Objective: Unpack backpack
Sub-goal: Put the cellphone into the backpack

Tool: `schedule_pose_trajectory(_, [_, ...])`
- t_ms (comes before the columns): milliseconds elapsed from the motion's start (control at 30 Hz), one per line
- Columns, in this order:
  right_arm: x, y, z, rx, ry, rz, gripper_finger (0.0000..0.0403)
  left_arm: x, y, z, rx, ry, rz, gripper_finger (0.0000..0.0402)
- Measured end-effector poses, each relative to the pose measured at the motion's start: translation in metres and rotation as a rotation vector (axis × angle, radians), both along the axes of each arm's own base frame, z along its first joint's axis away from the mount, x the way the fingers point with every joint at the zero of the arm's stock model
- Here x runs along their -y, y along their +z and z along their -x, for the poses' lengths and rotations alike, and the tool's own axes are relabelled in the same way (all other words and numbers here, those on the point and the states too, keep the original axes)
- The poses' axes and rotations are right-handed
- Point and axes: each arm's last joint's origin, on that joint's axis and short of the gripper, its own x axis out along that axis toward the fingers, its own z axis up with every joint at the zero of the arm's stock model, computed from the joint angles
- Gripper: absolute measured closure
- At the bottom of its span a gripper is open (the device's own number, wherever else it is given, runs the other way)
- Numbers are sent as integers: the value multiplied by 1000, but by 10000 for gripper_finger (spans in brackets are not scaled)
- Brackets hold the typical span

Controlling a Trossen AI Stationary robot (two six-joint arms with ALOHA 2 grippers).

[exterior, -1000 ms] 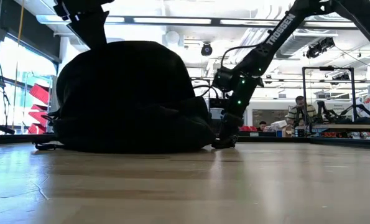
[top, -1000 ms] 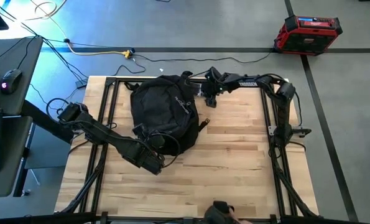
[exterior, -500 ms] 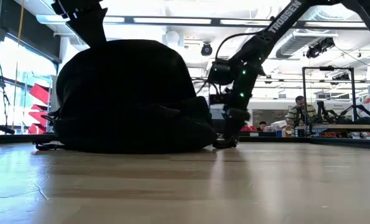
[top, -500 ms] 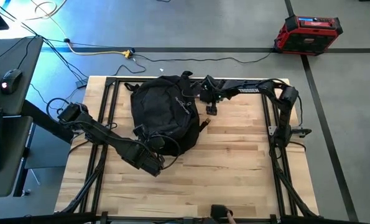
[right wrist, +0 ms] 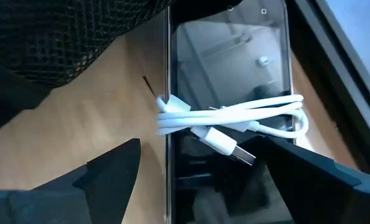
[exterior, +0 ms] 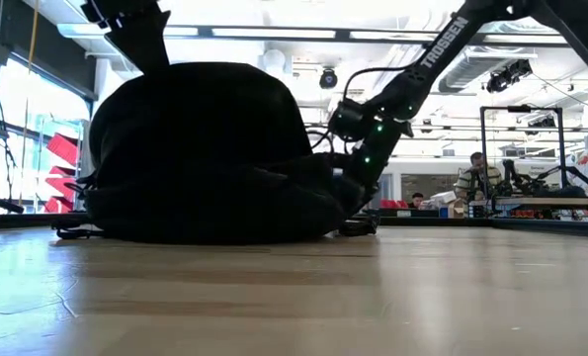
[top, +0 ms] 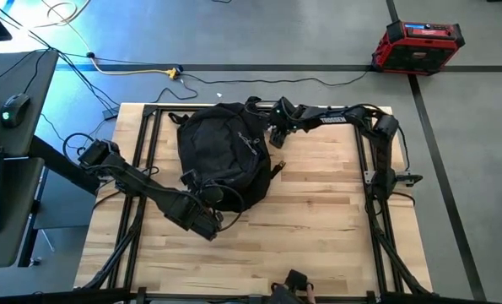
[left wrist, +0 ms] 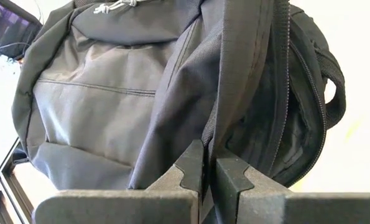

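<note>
The backpack sits toward the back of the wooden table, a rounded black heap that fills the left half of the low view. The left gripper is down at the pack's near edge, and from its own wrist camera the two dark fingers are pressed tight together on a fold of black fabric beside the zipper track, so it has the backpack pinched at its open seam. The right arm reaches in from the far right corner, and the right gripper sits just beside the pack's upper right side, low over the table. In the low view that gripper hangs close against the bag's flank. Its fingers stand wide apart, and between them, on the wood, lies a dark phone with a glossy screen and a coiled white cable resting across it; a patch of black mesh from the bag shows next to the phone. Nothing is gripped on that side. Beyond the table a red case stands on the floor, and a person sits at a desk far back in the room.
</note>
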Motion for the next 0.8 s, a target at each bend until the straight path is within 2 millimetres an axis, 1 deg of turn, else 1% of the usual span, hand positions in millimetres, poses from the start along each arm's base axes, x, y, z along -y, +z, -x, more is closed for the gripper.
schedule_pose_trajectory(67, [1,-5,0,-31,-4,25,75,1,0,0,0,-3,1,401])
schedule_pose_trajectory(133, [5,-8,3,-35,-10,13,75,1,0,0,0,-3,1,401])
schedule_pose_trajectory(233, [13,-8,9,-29,12,-1,75,2,0,1,5,-4,4,401])
schedule_pose_trajectory(367, [24,-9,18,-23,-3,-36,75,2,0,1,7,-2,7,401])
schedule_pose_trajectory(433, [25,-9,22,-50,4,-37,75,3,0,1,6,-4,11,401])
schedule_pose_trajectory(533, [23,-10,25,-110,37,-36,75,3,0,1,5,-5,14,401])
schedule_pose_trajectory(667, [16,-10,24,-147,42,-45,75,4,0,1,6,-9,15,401])
schedule_pose_trajectory(800, [0,-9,15,-176,59,-52,75,4,0,0,7,-11,16,401])
